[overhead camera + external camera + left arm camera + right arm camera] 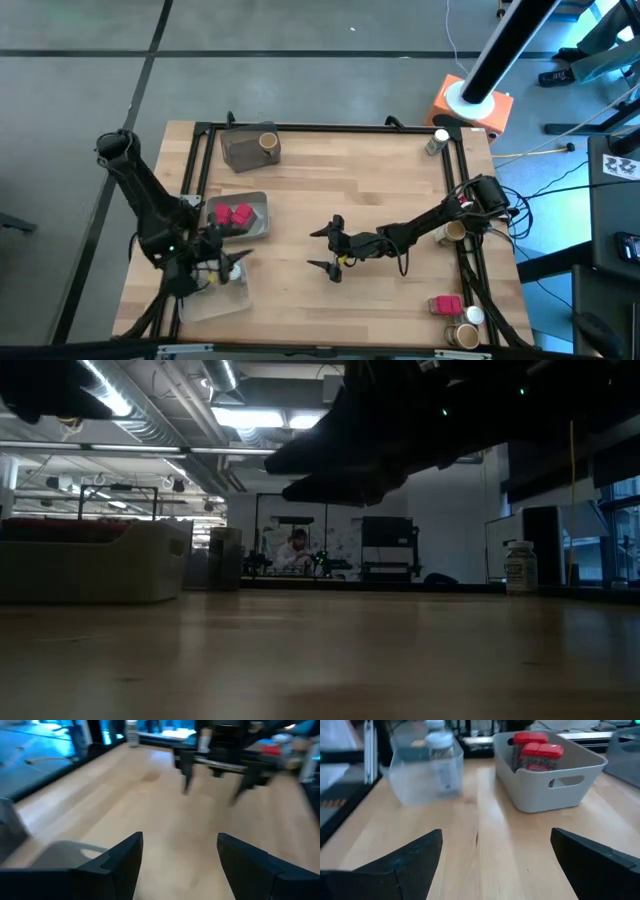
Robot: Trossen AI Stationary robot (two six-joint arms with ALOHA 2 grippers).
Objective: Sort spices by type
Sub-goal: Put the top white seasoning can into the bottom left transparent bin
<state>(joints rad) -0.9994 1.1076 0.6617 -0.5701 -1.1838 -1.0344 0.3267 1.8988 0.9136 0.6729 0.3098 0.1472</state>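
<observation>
While empty: right gripper (pixel 333 249) fingers wide apart mid-table; left gripper (pixel 222 262) fingers part open over the clear tray.

From above, you look straight down on the whole wooden table (pixel 330 200), with the left arm at its left edge and the right arm reaching in from the right. Your low camera sits at tabletop height, looking level across the boards into the room behind, close under a dark arm overhead, and it shares the grey tray (pixel 95 560) with the overhead view. Your two wrist cameras sit low over the table and face each other: the left one looks across at the right gripper (pixel 215 782), while the right one looks towards the grey tray (pixel 547 775) and clear tray (pixel 425 775).
</observation>
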